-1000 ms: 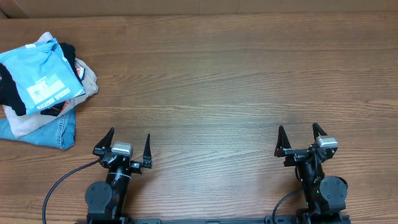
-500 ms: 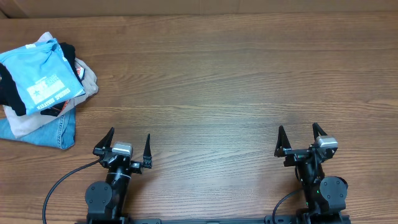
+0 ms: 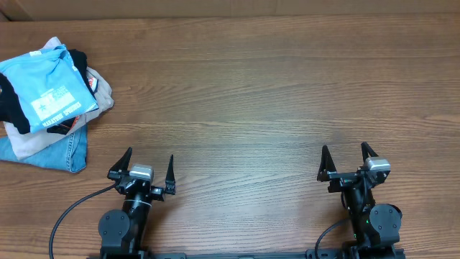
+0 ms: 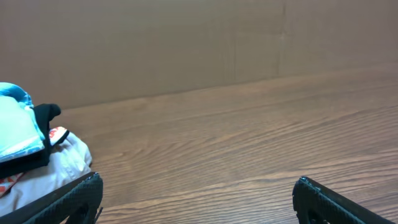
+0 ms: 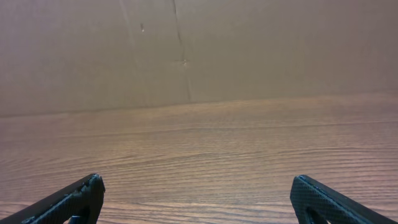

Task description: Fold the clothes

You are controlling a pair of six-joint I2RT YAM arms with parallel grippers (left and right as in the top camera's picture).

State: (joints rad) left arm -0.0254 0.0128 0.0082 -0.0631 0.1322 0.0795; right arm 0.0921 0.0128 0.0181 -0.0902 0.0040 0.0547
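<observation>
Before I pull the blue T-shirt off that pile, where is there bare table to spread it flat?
The middle and right of the table are bare wood, ahead of the left gripper and right gripper. Only the far-left corner is crowded: the blue T-shirt sits atop a black garment, beige garment and jeans.
</observation>
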